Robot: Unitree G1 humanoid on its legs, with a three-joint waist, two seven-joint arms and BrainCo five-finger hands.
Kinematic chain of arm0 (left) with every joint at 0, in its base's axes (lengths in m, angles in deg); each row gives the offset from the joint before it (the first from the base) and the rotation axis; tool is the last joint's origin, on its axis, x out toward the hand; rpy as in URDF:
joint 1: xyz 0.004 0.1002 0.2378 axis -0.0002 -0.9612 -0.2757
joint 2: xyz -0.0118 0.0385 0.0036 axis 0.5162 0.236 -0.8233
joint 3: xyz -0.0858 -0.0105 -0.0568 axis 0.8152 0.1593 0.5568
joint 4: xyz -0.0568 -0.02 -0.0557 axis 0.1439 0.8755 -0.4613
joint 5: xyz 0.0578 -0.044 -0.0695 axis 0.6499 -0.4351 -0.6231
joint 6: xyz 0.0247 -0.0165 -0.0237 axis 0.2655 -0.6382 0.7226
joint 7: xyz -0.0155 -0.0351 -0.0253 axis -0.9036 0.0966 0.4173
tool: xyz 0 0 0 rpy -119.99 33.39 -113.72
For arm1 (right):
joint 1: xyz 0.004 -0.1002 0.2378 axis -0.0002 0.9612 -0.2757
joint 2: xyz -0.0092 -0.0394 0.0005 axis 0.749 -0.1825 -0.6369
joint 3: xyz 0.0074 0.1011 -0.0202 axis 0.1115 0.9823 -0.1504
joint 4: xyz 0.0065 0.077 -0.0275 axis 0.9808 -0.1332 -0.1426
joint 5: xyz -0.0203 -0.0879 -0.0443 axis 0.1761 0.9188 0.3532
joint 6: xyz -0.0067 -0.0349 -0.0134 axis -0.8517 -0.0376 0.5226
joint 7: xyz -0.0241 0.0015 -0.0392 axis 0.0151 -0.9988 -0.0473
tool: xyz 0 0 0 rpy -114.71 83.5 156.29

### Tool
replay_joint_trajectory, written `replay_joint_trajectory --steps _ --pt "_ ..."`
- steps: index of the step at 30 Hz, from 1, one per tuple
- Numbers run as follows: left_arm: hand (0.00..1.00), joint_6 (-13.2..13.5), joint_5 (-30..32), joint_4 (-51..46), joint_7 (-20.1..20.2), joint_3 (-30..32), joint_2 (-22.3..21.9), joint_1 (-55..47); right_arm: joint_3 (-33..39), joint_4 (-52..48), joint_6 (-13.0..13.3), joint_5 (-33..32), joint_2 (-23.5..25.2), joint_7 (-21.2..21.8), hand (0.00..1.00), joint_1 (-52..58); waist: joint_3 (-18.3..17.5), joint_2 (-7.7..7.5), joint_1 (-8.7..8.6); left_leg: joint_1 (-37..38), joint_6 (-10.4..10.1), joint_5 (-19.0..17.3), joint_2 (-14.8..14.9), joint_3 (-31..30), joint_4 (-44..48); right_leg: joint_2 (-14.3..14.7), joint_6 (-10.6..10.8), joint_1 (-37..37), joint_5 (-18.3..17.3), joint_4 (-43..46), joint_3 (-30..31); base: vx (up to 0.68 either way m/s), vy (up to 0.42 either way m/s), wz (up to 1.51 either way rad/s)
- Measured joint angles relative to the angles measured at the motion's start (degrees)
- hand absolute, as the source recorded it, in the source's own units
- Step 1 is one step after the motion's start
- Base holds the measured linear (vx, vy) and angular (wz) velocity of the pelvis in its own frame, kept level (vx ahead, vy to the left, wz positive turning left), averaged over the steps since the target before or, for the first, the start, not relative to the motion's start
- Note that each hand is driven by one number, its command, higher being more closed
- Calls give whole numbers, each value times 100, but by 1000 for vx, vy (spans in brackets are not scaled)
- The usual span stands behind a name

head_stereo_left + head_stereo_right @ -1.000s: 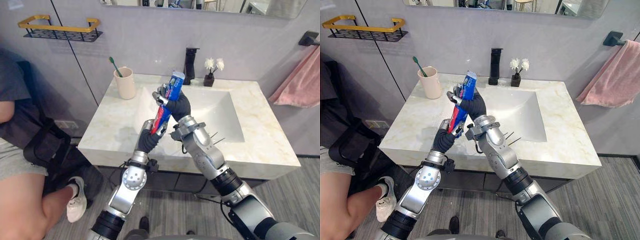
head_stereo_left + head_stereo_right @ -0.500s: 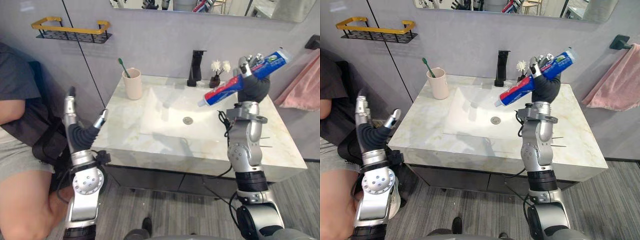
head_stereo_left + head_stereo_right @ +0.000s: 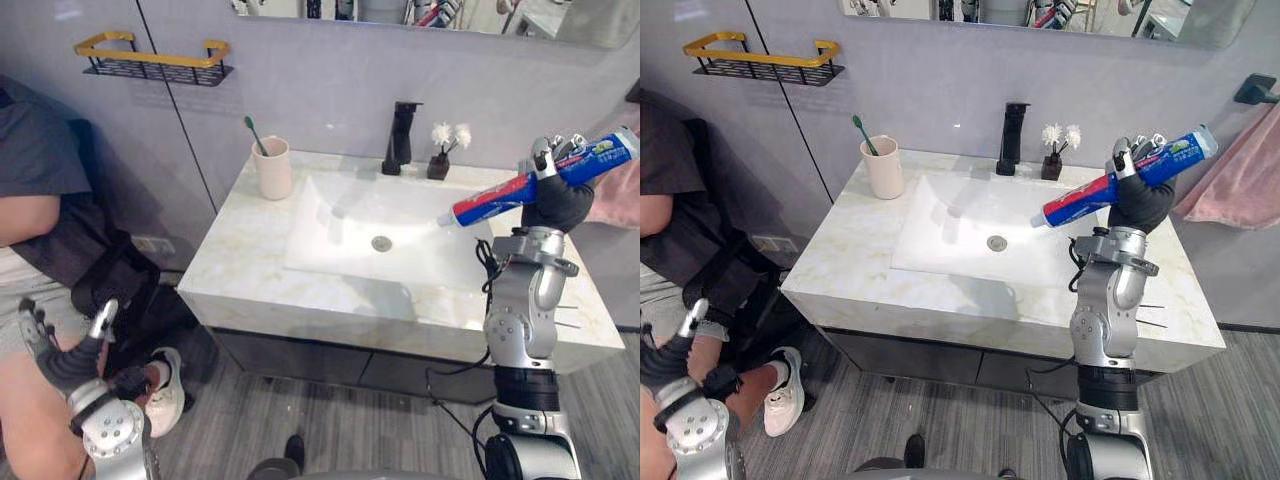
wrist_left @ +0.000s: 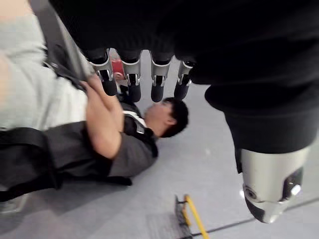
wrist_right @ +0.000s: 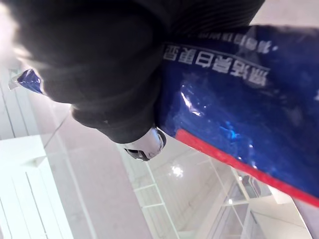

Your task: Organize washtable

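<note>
A blue and red toothpaste tube (image 3: 492, 198) is held up in the air, tilted, its cap end pointing towards the sink basin (image 3: 340, 215). My right hand (image 3: 556, 202) is shut on the tube's upper part, above the right side of the marble countertop (image 3: 240, 272). The right wrist view has the blue tube (image 5: 239, 109) pressed against the palm. My left hand (image 3: 58, 360) hangs low at the far left, below counter height, fingers (image 4: 132, 82) straight and empty. A beige cup (image 3: 273, 170) with a green toothbrush (image 3: 253, 133) stands at the back left of the counter.
A black faucet (image 3: 401, 135) and a small vase of white flowers (image 3: 440, 160) stand behind the basin. A gold-railed wall shelf (image 3: 150, 58) hangs at the upper left. A seated person (image 3: 40, 230) is close on the left. A pink towel (image 3: 1240, 180) hangs at the right.
My left hand let go of the tube, opened and dropped low to the left beside the person. My right hand carried the tube up and to the right. The camera view shifted too.
</note>
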Motion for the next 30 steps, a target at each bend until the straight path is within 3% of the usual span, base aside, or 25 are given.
replay_joint_trajectory --steps 8,13,19,25,30 --pt "0 -122 -157 1875 529 -64 -148 -303 -2 41 -4 680 -108 -232 100 -88 -46 -88 168 -193 1 0 -7 -127 2 -20 15 -113 -10 -43 -120 7 -8 7" --pt "0 -115 -149 2463 765 -471 -96 -400 -77 432 -3 971 -422 -400 100 -904 -33 -121 230 -461 5 6 -8 -249 29 -6 90 -298 56 -57 -229 5 -6 11" --pt "0 -123 -115 3307 1014 -858 20 -365 -388 1447 -18 1410 -997 -806 100 -2789 189 -286 542 -798 6 65 12 -466 44 23 112 -525 81 -74 -426 23 -12 15" --pt "0 -121 -61 3617 1124 -970 161 -293 -732 2335 -44 1793 -1157 -1205 100 -4430 574 -309 921 -987 31 117 -13 -679 48 32 117 -580 77 -108 -679 40 -8 19" --pt "0 -115 -51 3666 1124 -1142 214 -123 -961 3009 -88 1820 -1207 -1463 100 -5139 786 -302 1112 -1113 22 144 -50 -883 49 44 121 -544 72 -171 -905 28 -7 25"
